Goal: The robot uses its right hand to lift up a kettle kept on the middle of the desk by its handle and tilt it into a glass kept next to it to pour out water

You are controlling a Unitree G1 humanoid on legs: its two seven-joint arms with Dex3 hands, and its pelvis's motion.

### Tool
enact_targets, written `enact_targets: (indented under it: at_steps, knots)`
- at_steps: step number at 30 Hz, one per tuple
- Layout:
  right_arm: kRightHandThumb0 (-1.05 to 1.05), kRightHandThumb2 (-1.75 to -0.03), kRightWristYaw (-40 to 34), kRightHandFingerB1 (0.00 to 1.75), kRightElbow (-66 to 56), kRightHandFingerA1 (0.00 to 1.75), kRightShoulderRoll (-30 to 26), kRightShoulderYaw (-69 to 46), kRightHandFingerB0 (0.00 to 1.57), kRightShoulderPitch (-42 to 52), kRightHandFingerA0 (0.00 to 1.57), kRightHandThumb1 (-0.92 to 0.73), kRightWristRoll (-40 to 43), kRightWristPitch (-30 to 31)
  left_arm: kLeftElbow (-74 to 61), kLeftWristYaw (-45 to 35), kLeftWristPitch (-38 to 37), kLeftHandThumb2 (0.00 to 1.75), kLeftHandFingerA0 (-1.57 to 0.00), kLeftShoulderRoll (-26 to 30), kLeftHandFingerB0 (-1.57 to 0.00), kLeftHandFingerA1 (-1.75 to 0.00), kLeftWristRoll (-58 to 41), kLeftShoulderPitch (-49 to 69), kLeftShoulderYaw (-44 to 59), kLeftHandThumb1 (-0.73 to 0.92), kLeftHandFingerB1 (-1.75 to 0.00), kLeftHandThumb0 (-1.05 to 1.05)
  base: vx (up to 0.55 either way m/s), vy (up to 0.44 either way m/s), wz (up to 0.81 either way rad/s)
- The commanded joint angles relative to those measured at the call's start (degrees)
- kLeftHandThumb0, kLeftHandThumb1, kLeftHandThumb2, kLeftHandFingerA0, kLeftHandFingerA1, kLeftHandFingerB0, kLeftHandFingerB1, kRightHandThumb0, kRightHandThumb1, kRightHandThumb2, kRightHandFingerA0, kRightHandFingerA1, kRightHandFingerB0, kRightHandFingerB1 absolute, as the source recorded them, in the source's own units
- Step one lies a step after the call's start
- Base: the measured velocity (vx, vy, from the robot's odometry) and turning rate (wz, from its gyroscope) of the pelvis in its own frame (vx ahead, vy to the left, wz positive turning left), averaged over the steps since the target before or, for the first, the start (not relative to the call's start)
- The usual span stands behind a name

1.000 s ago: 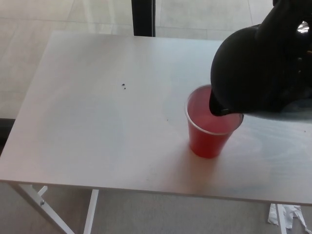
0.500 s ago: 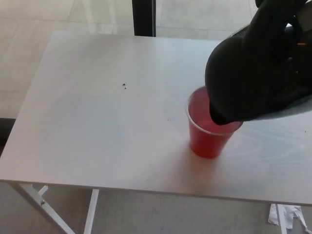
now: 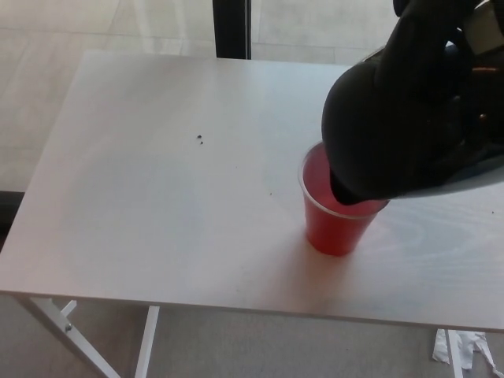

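The right hand (image 3: 441,39), fingers wrapped on its handle, tips the round black kettle (image 3: 394,134) over the red plastic cup (image 3: 335,224). The cup stands near the white bench's (image 3: 157,197) near-right edge; leftward lies open surface.

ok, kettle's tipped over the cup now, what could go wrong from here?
1. The kettle spout sits low over the red cup, near the middle of its mouth; a small drift could send water onto the table.
2. The cup looks light and stands free, so spout contact could knock it over.
3. The kettle hides most of the cup's mouth from the head view, so the fill level is hard to judge.
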Motion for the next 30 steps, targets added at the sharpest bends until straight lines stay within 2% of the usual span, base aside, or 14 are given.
enact_targets:
  at_steps: [1,2,3,8,9,11,12,13,21,23,25,27,29,30]
  knots:
    - [-0.25,-0.89,4.3,1.60,-1.6,1.75,1.4,0.7,0.68,-0.6,0.92,-0.59,-2.6,4.4,-0.3,-0.3,0.2,1.17,-0.46,1.3,-0.29,-0.60,0.5,0.8,0.0,0.77,-0.52,-0.88,0.00,0.000,0.00]
    - [-0.25,-0.91,4.5,1.56,-1.5,1.75,1.5,0.7,0.69,-0.7,0.92,-0.58,-2.8,4.6,-0.3,-0.4,0.1,0.76,-0.50,1.4,-0.33,-0.52,0.5,0.9,0.0,0.92,-0.41,-0.92,0.00,0.000,0.00]
    - [-0.22,-0.95,4.3,1.07,-1.0,1.75,1.4,0.6,0.79,-0.9,0.90,-0.56,-2.9,4.2,-0.3,-0.7,0.3,1.19,-0.46,1.5,-0.31,-0.60,0.3,0.9,0.2,0.81,-0.52,-0.94,0.00,0.000,0.00]
    - [-0.22,-0.98,4.9,1.07,0.1,1.75,1.3,0.4,0.81,-1.3,0.89,-0.50,-3.9,4.3,-0.1,-0.3,0.5,0.76,-0.52,1.6,-0.34,-0.52,0.3,0.8,0.3,0.92,-0.40,-0.91,0.00,0.000,0.00]
    - [-0.21,-1.00,4.6,1.44,0.2,1.75,1.3,0.0,0.73,-1.1,0.91,-0.49,-3.5,4.0,-0.2,-0.3,0.5,1.19,-0.50,1.5,-0.30,-0.62,0.3,0.9,0.3,0.79,-0.52,-0.89,0.00,0.000,0.00]
    - [-0.21,-0.99,3.0,1.60,0.7,1.75,1.1,-1.0,0.72,-0.2,0.94,-0.49,-2.6,2.0,-0.3,-0.6,0.0,1.19,-0.48,1.5,-0.31,-0.60,0.3,1.2,0.3,0.81,-0.52,-0.91,0.00,0.000,0.00]
    - [-0.23,-0.96,3.1,1.65,1.0,1.75,1.0,-1.2,0.72,-0.1,0.94,-0.56,-2.8,2.5,0.0,-0.6,0.5,0.75,-0.51,1.4,-0.35,-0.51,0.1,1.0,0.5,0.92,-0.40,-0.90,0.00,0.000,0.00]
    - [-0.22,-0.94,3.1,1.61,1.3,1.75,0.8,-1.3,0.69,0.0,0.90,-0.56,-3.0,2.6,0.2,-0.5,0.6,1.19,-0.48,1.3,-0.31,-0.60,0.0,1.0,0.5,0.80,-0.52,-0.91,0.00,0.000,0.00]
    - [-0.23,-0.73,3.3,0.95,3.6,1.75,-1.0,-4.0,0.80,1.1,0.88,-0.59,-1.6,1.6,0.4,-0.7,0.5,0.76,-0.52,1.5,-0.34,-0.53,0.0,1.2,0.8,0.92,-0.41,-0.92,0.00,0.000,0.00]
    - [-0.27,-0.62,3.7,1.05,3.6,1.75,-0.8,-5.6,0.82,1.8,0.88,-0.62,-0.7,3.5,0.3,-0.9,0.5,0.77,-0.52,1.5,-0.32,-0.53,0.0,1.4,0.8,0.92,-0.41,-0.92,0.00,0.000,0.00]
    - [-0.22,-0.93,2.8,1.65,4.2,1.75,-0.7,-6.9,0.66,2.4,0.88,-0.52,0.0,2.7,0.6,-0.5,0.3,0.76,-0.54,1.3,-0.34,-0.53,0.1,1.3,0.8,0.92,-0.40,-0.92,0.00,0.000,0.00]
    - [-0.20,-1.10,1.6,1.66,4.3,1.75,-0.4,-7.9,0.68,3.1,0.89,-0.48,0.0,2.4,0.6,-0.3,0.4,0.79,-0.53,1.1,-0.32,-0.53,0.1,1.4,0.8,0.92,-0.40,-0.93,0.00,0.000,0.00]
    - [-0.20,-1.11,1.3,0.84,4.1,1.75,-0.2,-9.7,0.68,4.0,0.91,-0.49,0.7,3.2,0.2,-0.1,0.8,0.77,-0.54,1.1,-0.36,-0.53,-0.1,1.6,0.9,0.92,-0.39,-0.92,0.00,0.000,0.00]
    - [-0.20,-1.11,1.1,0.84,4.0,1.75,0.0,-10.2,0.68,4.2,0.91,-0.49,0.8,3.3,0.1,-0.1,0.9,0.77,-0.54,1.1,-0.36,-0.53,-0.1,1.7,0.9,0.92,-0.39,-0.92,0.00,0.000,0.00]
